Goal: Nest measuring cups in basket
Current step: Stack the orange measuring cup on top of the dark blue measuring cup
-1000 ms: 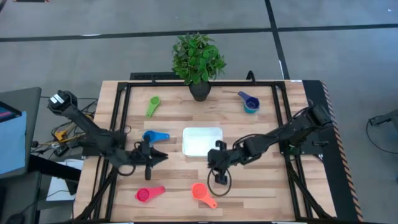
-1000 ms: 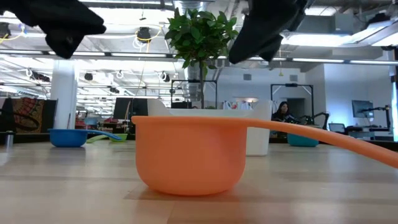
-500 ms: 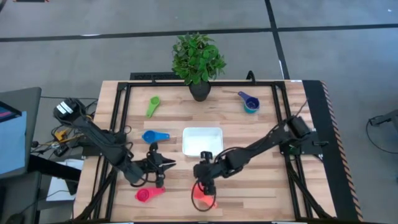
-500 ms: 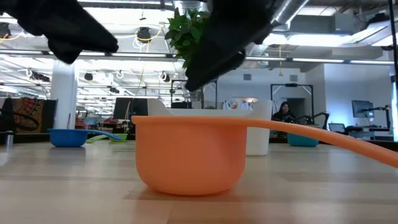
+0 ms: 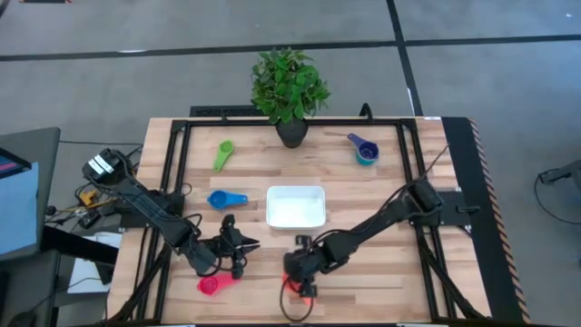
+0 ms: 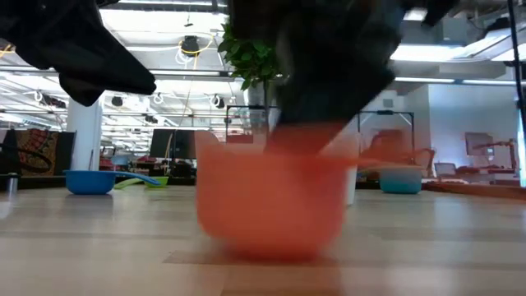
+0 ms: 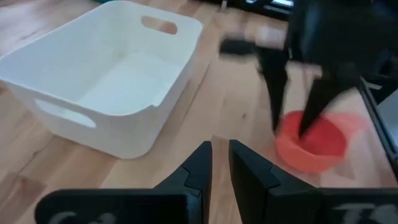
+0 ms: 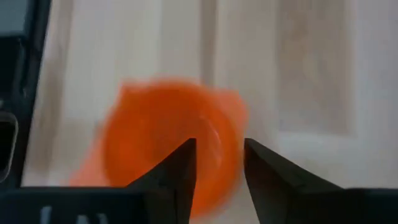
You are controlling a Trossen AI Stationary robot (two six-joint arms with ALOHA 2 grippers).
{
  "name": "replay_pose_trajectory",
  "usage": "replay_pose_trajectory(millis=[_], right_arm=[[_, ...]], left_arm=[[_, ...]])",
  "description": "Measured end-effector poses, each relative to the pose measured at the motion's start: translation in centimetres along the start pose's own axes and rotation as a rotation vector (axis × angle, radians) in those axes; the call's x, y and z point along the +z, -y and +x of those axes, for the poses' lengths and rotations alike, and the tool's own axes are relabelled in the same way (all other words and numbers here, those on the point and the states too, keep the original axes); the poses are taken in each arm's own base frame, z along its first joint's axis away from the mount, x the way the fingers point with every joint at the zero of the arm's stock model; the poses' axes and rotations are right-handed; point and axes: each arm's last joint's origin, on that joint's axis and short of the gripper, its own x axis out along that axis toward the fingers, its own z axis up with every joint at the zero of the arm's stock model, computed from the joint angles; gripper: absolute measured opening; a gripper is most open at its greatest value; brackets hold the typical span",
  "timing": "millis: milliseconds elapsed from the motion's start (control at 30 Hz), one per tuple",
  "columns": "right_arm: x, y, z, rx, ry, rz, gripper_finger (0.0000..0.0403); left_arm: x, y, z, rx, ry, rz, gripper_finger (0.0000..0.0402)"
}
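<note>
1. Your right pincer [image 5: 303, 286] was down at the round orange plastic measuring cup [image 8: 168, 149] near the counter's front edge, fingers spread and straddling the cup's rim, one tip inside the bowl, not yet pinching it.
2. The right arm stretched low across the wooden counter [image 5: 390, 182] from its right side, wrist bent steeply down over the cup.
3. Your left pincer [image 5: 238, 247] hung well above the counter, behind and to the right of the small pink-red plastic cup [image 5: 212, 285], fingers nearly pressed together and holding nothing, pointed toward the basket.
4. The left arm reached in from the left edge, forearm low.
5. The shallow white rectangular plastic basket [image 5: 296, 206] sat mid-counter with no cups in it, so you had nested none.
6. Left to do, by my reading: the orange and pink-red cups, the blue cup [image 5: 224, 199] beside the basket, the green cup [image 5: 222, 153] and the dark blue and teal cups [image 5: 364, 149] at the back.
</note>
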Motion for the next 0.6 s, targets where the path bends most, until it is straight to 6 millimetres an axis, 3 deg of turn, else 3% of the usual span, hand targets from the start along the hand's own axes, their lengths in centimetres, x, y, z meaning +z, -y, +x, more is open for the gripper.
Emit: replay_pose_trajectory(millis=[133, 367, 600], right_arm=[[-0.4, 0.4, 0.7, -0.025, -0.038, 0.097, 0.0118], [-1.2, 0.7, -1.1, -0.134, -0.110, 0.323, 0.0020], [-3.1, 0.4, -4.3, -0.342, -0.190, 0.583, 0.0032]], left_arm=[[0.1, 0.1, 0.0, -0.021, 0.001, -0.005, 0.0044], [0.1, 0.1, 0.0, -0.026, -0.006, 0.010, 0.0044], [0.1, 0.0, 0.1, -0.014, 0.000, 0.041, 0.0044]])
